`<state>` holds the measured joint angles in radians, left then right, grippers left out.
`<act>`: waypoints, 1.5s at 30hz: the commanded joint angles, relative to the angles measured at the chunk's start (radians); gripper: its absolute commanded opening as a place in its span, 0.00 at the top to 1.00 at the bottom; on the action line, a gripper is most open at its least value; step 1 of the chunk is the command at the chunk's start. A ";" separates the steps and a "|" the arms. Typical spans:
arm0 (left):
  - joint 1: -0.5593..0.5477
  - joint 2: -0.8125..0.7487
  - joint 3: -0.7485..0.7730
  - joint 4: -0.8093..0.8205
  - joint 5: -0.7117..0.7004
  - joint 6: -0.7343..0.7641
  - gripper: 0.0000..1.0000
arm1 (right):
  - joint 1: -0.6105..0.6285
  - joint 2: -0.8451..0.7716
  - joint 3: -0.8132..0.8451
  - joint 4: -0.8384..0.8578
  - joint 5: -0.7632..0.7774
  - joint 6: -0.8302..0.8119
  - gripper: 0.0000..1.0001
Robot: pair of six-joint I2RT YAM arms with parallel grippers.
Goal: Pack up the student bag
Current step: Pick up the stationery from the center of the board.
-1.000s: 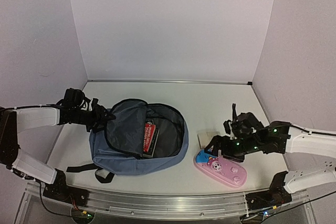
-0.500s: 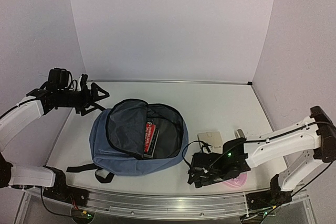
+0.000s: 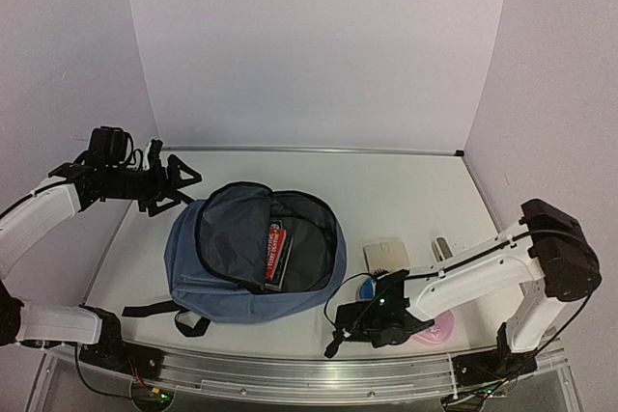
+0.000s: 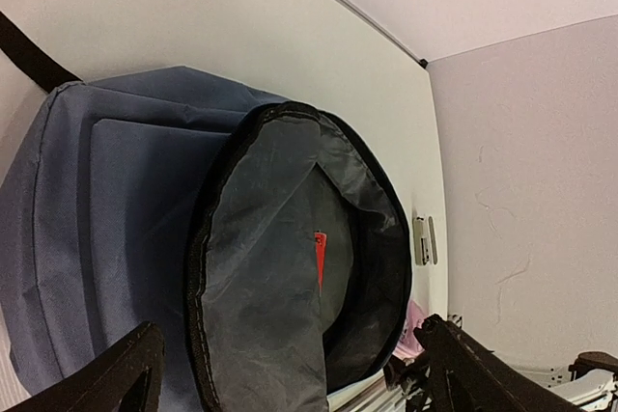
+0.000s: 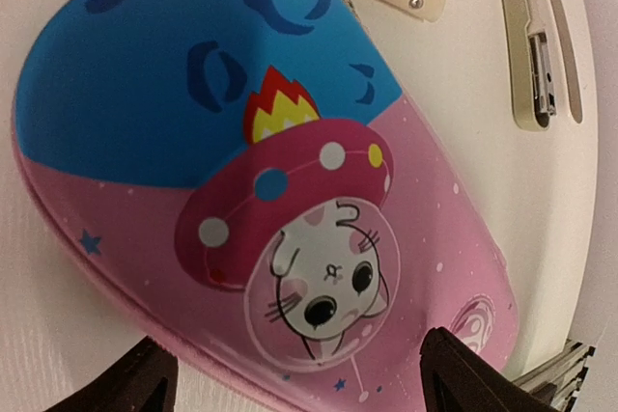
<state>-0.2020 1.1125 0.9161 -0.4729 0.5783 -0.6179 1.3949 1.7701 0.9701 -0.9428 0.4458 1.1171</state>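
Top external view: we list the student bag, unzipped, left of centre by the desk's near edge. Left fingers: apart, off the bag. Right fingers: apart over the pink pencil case.

Slate-blue student bag, lying flat left of centre, unzipped, grey lining showing

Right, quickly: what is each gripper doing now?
Left gripper: open, empty, by the slate-blue fabric backpack.
Right gripper: open, over the pink-and-blue cartoon pencil case, not gripping it.
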 commanded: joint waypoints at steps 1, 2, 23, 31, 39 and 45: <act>0.006 -0.029 0.033 -0.004 0.018 0.010 0.04 | 0.001 0.074 0.039 -0.062 0.083 0.009 0.17; 0.006 -0.030 0.036 -0.007 0.019 0.011 0.04 | 0.001 0.085 0.041 -0.062 0.087 0.009 0.19; 0.002 -0.066 -0.038 0.073 0.228 0.128 0.00 | -0.020 -0.067 0.198 -0.033 0.160 -0.028 1.00; -0.078 -0.119 -0.074 0.212 0.247 0.016 0.00 | -0.113 -0.386 0.237 0.195 0.087 -0.208 1.00; -0.305 0.040 0.003 0.335 0.155 -0.193 0.01 | -0.117 -0.495 0.205 0.457 0.185 -0.530 1.00; -0.420 0.122 0.058 0.494 0.113 -0.336 0.01 | -0.107 -0.460 0.201 0.583 0.223 -0.730 1.00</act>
<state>-0.5699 1.2092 0.8862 -0.1532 0.7301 -0.8214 1.2750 1.2932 1.1697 -0.5056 0.5880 0.5805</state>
